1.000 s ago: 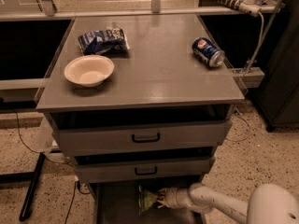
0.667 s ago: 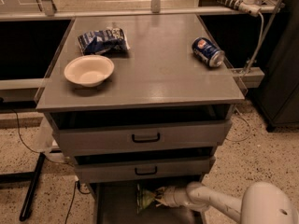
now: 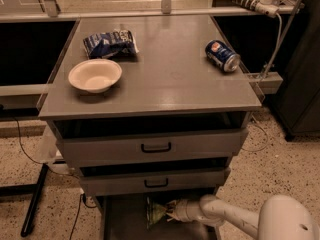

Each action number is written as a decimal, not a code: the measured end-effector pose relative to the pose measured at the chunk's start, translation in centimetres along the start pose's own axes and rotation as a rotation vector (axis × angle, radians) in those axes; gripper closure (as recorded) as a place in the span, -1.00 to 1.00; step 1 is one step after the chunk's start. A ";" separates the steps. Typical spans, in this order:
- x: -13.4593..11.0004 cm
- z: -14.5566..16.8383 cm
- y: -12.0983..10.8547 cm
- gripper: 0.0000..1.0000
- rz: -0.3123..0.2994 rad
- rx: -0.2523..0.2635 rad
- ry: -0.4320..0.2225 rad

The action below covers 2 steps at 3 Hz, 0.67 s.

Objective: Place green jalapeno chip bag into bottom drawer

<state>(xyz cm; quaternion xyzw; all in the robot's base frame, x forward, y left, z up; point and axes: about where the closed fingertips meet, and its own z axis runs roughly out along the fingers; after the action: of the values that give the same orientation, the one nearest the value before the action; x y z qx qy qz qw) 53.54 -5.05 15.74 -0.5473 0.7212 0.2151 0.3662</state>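
The green jalapeno chip bag is at the bottom of the camera view, inside the open bottom drawer, just under the front of the middle drawer. My gripper reaches in from the lower right, and its fingers are opening at the bag's right edge. The white arm stretches from the lower right corner to the gripper. The bag sits low, near the drawer's grey floor; I cannot tell whether it touches the floor.
Two shallower grey drawers with black handles are above, both slightly ajar. On the cabinet top lie a white bowl, a blue-and-white snack bag and a blue can on its side. A black stand leg is at the left.
The gripper with the green bag has hardly moved inside the bottom drawer. Nothing on the cabinet top has moved.
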 end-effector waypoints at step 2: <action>0.0 0.0 0.0 -0.76 0.000 0.000 0.000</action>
<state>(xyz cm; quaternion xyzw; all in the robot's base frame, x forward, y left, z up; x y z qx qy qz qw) 53.54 -5.05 15.74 -0.5473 0.7212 0.2151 0.3661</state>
